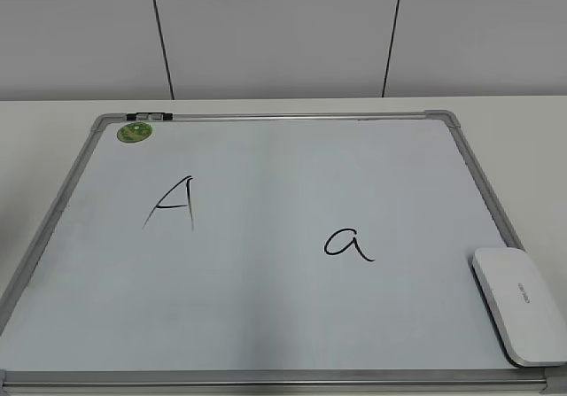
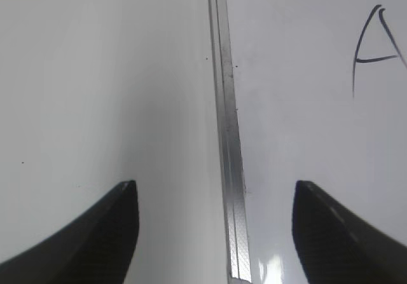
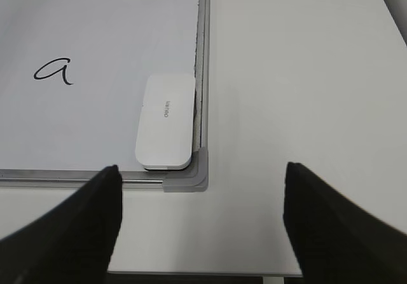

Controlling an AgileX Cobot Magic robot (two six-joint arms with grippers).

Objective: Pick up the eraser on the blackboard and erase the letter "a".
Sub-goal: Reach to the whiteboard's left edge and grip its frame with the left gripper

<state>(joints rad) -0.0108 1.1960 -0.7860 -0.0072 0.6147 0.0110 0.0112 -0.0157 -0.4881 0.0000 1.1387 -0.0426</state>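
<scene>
Nearest the exterior camera, the eraser (image 1: 519, 304) lies flat on the blackboard (image 1: 266, 307), in its near right corner, just inside the silver frame, lettering up. To its left, apart from it, sits the letter "a" (image 1: 347, 244) in black marker. Farther left and back is a taller capital "A" (image 1: 173, 203), and a green round sticker (image 1: 135, 132) marks the far left corner. The board rests on a white counter (image 1: 53, 117). Neither arm shows in this view.

From the left wrist, the left gripper (image 2: 215, 230) hangs wide open and holds nothing, its dark fingers either side of the board's left frame rail (image 2: 226, 138), with part of the capital "A" at the right edge.

From the right wrist, the right gripper (image 3: 202, 223) is likewise spread wide and empty, above the counter edge just off the board's corner. The eraser (image 3: 165, 120) lies ahead of it against the frame, the "a" (image 3: 55, 72) well to the left.
</scene>
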